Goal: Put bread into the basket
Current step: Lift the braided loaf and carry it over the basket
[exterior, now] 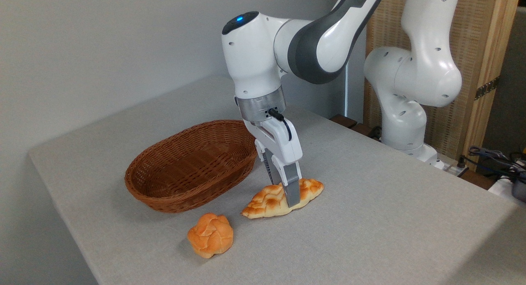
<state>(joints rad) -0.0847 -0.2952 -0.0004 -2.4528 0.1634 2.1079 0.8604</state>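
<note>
The bread [265,202], a long braided golden loaf, lies on the grey table just right of the basket's near end. My gripper [283,193] comes down on the loaf's middle with one finger on each long side. The near finger [291,190] presses against the loaf's front side, and the far finger is partly hidden behind the loaf. The jaws are shut on the bread, which still rests on the table. The basket [164,202], oval reddish-brown wicker, stands to the left with nothing in it.
A small round knotted bun [210,235] sits in front of the basket near the table's front edge. The robot's base [404,124] stands at the back right beside a wooden screen, with cables [493,157] at the far right.
</note>
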